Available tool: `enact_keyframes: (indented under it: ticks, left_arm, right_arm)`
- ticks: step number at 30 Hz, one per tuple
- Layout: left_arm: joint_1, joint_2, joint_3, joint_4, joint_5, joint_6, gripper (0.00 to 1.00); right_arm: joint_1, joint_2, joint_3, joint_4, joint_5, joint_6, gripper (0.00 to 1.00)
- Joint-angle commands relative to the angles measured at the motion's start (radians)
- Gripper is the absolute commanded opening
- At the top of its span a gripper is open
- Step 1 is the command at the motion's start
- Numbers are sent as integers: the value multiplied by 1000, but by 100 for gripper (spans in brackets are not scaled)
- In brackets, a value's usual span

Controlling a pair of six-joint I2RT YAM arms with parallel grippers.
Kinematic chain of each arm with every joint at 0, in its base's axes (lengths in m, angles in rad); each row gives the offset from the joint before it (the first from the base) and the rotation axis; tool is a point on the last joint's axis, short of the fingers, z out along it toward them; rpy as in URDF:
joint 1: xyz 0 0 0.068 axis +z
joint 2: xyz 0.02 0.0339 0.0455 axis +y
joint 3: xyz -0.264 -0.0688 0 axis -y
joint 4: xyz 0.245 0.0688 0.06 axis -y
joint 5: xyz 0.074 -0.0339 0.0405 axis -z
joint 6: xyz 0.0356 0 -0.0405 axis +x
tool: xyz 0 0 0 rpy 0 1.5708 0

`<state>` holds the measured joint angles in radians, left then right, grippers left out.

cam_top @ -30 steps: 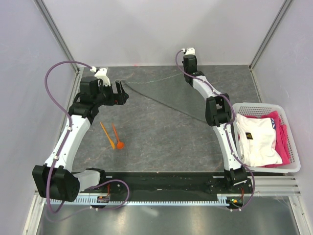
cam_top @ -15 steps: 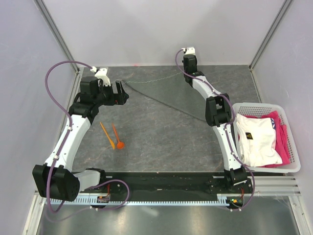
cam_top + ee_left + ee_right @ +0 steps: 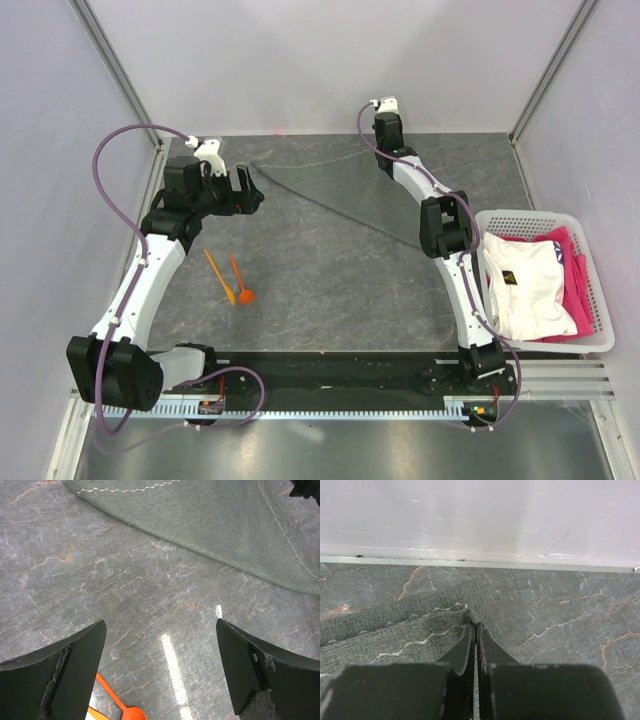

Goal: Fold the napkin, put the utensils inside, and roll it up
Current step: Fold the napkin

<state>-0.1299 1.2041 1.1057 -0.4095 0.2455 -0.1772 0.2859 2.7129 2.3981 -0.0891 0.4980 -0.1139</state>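
The dark grey napkin (image 3: 340,182) lies flat at the back of the table, its pale hem visible in the left wrist view (image 3: 210,525). My right gripper (image 3: 386,140) is at the back wall, shut on a corner of the napkin (image 3: 395,625), with the cloth bunched at the fingertips (image 3: 475,625). My left gripper (image 3: 248,190) hovers open by the napkin's left corner, with only bare table between its fingers (image 3: 161,630). Two orange utensils (image 3: 215,272) lie side by side on the table's left part, one with a rounded spoon end (image 3: 246,296), also at the bottom of the left wrist view (image 3: 122,706).
A white basket (image 3: 545,214) at the right edge holds white and pink fabrics. The white back wall stands right behind the right gripper. The arms' bases and a black rail run along the near edge.
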Motion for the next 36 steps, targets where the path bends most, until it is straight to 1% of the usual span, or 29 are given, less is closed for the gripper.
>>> enact_keyframes:
  ticks: [1,36]
  left_arm:
    - [6,3,-1,34,23,25,98]
    - [6,28,2,31,31,33,98]
  right_arm:
    - [2,-4,45,49,19,-17,0]
    - [-1,59,99,150,25,-61,0]
